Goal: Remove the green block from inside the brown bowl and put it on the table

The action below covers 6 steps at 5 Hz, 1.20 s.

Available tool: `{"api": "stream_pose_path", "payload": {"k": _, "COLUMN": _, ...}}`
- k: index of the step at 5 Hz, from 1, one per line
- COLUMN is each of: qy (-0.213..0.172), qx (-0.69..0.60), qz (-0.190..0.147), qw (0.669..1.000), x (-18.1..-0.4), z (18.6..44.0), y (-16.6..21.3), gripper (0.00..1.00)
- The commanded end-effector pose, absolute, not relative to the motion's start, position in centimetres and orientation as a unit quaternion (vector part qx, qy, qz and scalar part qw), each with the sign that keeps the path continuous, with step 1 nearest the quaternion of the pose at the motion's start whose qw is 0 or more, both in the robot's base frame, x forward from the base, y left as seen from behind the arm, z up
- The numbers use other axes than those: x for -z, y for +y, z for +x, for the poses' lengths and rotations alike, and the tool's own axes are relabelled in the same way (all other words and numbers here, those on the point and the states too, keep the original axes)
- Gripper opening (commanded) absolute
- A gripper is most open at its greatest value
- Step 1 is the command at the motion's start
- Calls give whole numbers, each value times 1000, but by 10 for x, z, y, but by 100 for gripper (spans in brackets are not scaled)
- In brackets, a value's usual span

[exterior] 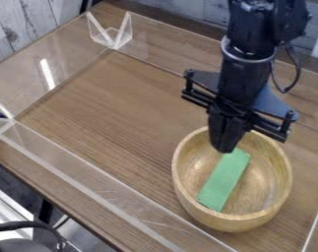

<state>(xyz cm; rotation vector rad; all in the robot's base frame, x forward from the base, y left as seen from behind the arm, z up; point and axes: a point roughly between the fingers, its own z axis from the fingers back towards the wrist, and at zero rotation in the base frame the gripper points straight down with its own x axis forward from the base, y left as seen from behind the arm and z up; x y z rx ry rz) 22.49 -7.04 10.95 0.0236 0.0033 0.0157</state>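
While a clear acrylic wall point(69, 162) runs along the left and near edge of the brown wood-grain counter point(115, 108), a small folded clear stand point(111, 31) sits at the far left corner against a pale plank backdrop. Moving right across bare wood grain, the brown bowl point(188, 187) rests near the counter's front right corner, close to the near acrylic wall, its thick pale rim fully in view on the left and front sides. Inside it lies the green block point(225, 183), flat against the bowl's inner slope and angled from lower left to upper right, its upper end reaching toward the far side of the bowl. Directly above that upper end hangs the black robot arm point(248, 59), pointing straight down, with a black crossbar and blue fittings spreading to either side. Its tool point(227, 146) ends just over the bowl's far rim, the dark fingers point(223, 138) pressed together into a single narrow tip with no gap showing between them and nothing gripped. The tip appears just above the block's upper end; whether it touches cannot be told from this angle. The block remains in the bowl, not on the counter.
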Motion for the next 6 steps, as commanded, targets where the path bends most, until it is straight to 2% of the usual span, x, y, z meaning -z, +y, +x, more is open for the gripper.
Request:
{"api": "stream_pose_path", "payload": {"k": 1, "qy": -21, "qx": -12, "qz": 5, "qw": 1000, "x": -121, "z": 230, "y": -70, "gripper": 0}}
{"api": "stream_pose_path", "payload": {"k": 6, "qy": -22, "qx": -13, "qz": 4, "qw": 1000, "x": -122, "z": 232, "y": -71, "gripper": 0}}
